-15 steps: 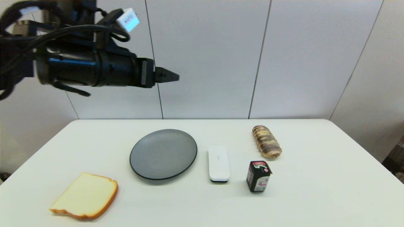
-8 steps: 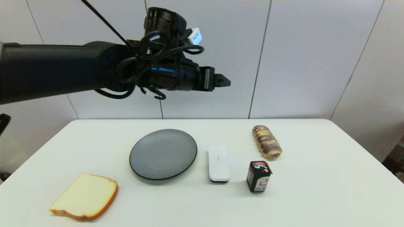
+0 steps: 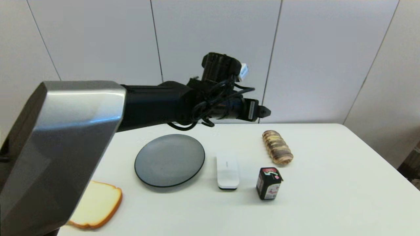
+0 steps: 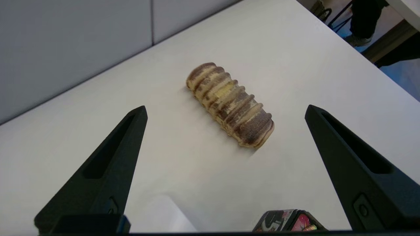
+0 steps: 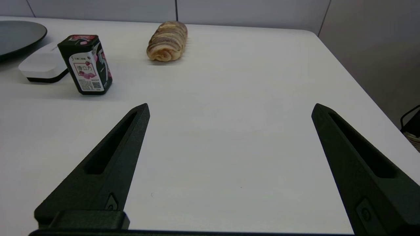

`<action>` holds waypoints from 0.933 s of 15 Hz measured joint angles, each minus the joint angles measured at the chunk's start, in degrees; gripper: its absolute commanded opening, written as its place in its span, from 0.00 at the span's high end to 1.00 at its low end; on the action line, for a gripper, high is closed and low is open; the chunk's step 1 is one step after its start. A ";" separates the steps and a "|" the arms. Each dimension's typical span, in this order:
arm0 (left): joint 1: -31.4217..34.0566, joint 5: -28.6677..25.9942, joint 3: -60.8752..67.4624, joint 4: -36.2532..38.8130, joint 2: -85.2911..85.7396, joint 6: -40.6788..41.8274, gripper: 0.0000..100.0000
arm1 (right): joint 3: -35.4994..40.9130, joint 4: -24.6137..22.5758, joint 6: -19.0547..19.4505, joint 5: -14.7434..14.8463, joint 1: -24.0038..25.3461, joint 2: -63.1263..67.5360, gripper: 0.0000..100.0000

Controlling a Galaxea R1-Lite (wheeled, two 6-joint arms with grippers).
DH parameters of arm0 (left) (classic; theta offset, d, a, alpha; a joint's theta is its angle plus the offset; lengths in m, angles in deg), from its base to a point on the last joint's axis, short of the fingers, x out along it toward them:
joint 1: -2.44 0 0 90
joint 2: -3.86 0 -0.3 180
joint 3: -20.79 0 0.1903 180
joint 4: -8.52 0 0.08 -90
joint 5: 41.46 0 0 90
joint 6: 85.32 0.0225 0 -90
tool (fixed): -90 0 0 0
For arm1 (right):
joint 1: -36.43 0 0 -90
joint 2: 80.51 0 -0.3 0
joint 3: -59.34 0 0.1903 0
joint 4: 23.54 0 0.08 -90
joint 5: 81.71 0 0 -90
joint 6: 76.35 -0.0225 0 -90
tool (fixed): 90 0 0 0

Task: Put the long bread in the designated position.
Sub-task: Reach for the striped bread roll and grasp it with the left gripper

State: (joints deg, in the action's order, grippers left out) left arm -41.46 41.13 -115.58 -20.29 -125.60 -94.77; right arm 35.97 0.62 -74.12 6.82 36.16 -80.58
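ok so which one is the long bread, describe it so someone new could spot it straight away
Start at the round dark-grey plate mid-table, then pass the flat white remote toward the robot's right. Beyond the small black printed carton lies the long bread: a ridged loaf banded dark brown and tan, unlike the flat pale toast slice.

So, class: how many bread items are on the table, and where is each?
2. The long bread lies at the far right, behind the small black box. The toast slice lies at the near left, partly hidden by the left arm.

Toast slice (image 3: 98, 205), grey plate (image 3: 169, 159), white remote (image 3: 227, 170), black carton (image 3: 268, 183).
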 measured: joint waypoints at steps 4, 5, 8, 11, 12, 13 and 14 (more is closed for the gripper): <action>-2.32 -0.09 -0.02 2.80 -3.19 0.13 0.00 | 0.00 0.00 0.02 0.00 -0.02 0.00 0.00; -2.60 -0.09 -0.02 3.67 -3.72 0.16 0.00 | 0.00 0.00 0.02 0.00 -0.02 0.00 0.00; -2.95 -0.11 -0.02 6.49 -5.13 0.16 0.00 | 0.00 -0.02 0.02 0.02 0.00 0.00 0.00; -3.01 -0.20 -0.02 11.67 -7.12 0.20 0.00 | 0.00 0.00 0.05 0.00 0.00 0.00 0.00; -3.06 -0.24 -0.02 13.32 -7.91 0.27 0.00 | 0.00 0.00 0.02 -0.01 0.00 0.00 0.00; -3.07 -0.27 -0.04 13.76 -8.59 0.27 0.00 | 0.00 0.00 0.02 0.02 0.00 0.00 0.00; -3.10 -0.30 -0.04 13.85 -9.13 0.35 0.00 | 0.00 0.00 0.00 0.05 0.00 0.00 0.00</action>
State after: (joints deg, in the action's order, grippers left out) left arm -44.56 40.83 -115.62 -6.45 -134.73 -94.41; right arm 35.97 0.62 -74.12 6.87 36.16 -80.58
